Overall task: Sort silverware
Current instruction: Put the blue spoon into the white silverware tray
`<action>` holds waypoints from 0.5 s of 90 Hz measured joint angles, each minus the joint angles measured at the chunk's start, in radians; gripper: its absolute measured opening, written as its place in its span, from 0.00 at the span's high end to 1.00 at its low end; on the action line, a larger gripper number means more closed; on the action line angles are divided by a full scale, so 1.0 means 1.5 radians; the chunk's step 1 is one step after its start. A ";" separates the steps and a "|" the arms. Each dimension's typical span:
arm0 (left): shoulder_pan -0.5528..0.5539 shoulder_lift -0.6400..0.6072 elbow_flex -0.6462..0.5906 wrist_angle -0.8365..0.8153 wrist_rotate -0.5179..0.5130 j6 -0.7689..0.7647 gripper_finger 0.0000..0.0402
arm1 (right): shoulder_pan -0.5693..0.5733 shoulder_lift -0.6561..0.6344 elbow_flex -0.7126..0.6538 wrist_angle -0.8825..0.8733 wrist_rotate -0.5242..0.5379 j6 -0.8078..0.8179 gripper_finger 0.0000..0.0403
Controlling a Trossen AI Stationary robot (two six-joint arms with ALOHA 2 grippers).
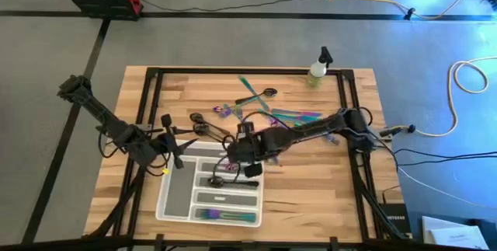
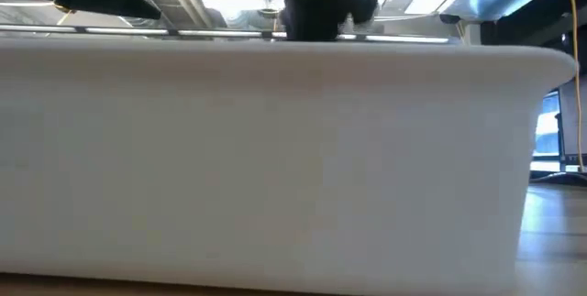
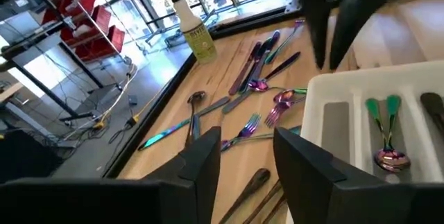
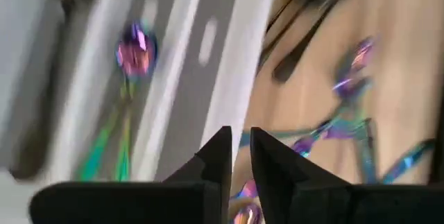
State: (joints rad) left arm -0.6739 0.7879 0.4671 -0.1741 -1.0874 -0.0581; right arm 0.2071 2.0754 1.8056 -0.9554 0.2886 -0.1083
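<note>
Slim metal silverware [image 1: 283, 113], iridescent purple-teal and dark near-black, lies scattered on the pale butcher-block table [image 1: 326, 181]; a few pieces rest in the translucent white compartment tray [image 1: 172, 196]. The right gripper [image 1: 250, 163] hovers over the tray's far edge, its dark tapered fingers [image 4: 220, 156] nearly together, empty. The left gripper [image 1: 172, 151], just beside the tray's corner, has jaws spread wide, empty. A plastic spray bottle [image 1: 318, 68] stands near the table's far edge.

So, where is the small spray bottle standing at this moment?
In the high view, the spray bottle stands upright at the table's far edge, right of centre, just beyond the loose silverware and away from the tray.
</note>
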 joint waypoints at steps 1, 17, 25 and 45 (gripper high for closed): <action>0.000 0.000 0.000 0.000 0.000 -0.002 0.70 | -0.003 -0.001 -0.006 0.001 -0.004 0.000 0.91; 0.000 0.000 -0.004 -0.021 0.000 -0.026 0.70 | -0.058 -0.048 -0.130 0.030 0.004 0.027 0.91; 0.000 0.000 -0.013 -0.024 -0.001 -0.031 0.70 | -0.086 -0.107 -0.232 0.131 0.039 0.034 0.91; 0.000 0.000 -0.014 -0.017 -0.001 -0.033 0.70 | -0.221 -0.258 -0.485 0.370 0.024 0.394 0.91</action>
State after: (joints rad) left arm -0.6735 0.7879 0.4454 -0.1994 -1.0892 -0.1083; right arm -0.1251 1.6881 1.0787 -0.4006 0.3245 0.4827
